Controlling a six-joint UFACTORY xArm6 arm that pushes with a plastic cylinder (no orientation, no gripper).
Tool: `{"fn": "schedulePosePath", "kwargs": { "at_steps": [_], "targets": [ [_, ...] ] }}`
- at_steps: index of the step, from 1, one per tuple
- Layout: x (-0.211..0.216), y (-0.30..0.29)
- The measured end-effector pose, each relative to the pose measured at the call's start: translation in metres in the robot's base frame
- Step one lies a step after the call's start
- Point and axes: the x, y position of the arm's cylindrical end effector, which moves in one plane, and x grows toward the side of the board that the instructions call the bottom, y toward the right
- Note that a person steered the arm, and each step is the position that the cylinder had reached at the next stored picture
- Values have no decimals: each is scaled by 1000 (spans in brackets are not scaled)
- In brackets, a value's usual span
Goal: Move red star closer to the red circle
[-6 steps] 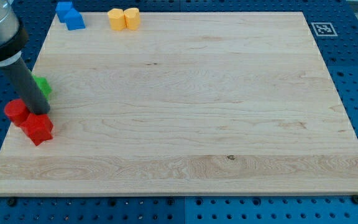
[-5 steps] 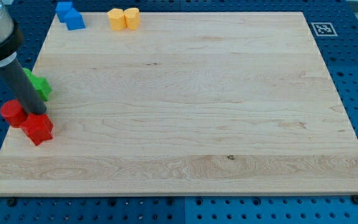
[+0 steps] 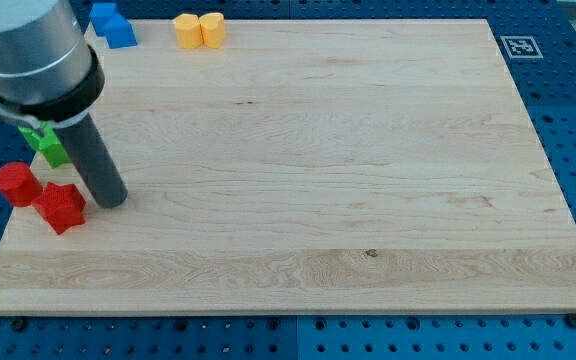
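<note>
At the view's far left, the red circle is seen near the left edge of the wooden board, standing on the wood. Just to its right and a little lower, the red star is found; the two red blocks are close together, and whether they touch cannot be told. Above them, a green block is partly hidden behind the arm's grey body, so its shape cannot be made out. The dark rod is seen slanting down from that grey body, and my tip is placed on the board just to the right of the red star, level with the star's upper part; contact between them cannot be confirmed. No fingers are carried by this arm, so nothing is held; only the rod's end is presented to the blocks.

Further right, along the view's top edge, two blue blocks are seen side by side, and beyond them two yellow blocks are set touching each other. At the view's top right corner, a printed black-and-white marker is seen on the blue table just beside the board.
</note>
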Motion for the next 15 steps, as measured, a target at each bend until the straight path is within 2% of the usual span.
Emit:
{"fn": "schedulePosePath", "kwargs": {
  "at_steps": [1,2,6,7,9,11,15],
  "targets": [
    [31,-7],
    [37,-14],
    [33,-59],
    [36,-57],
    [32,-3],
    [12,-8],
    [6,-29]
  ]
}}
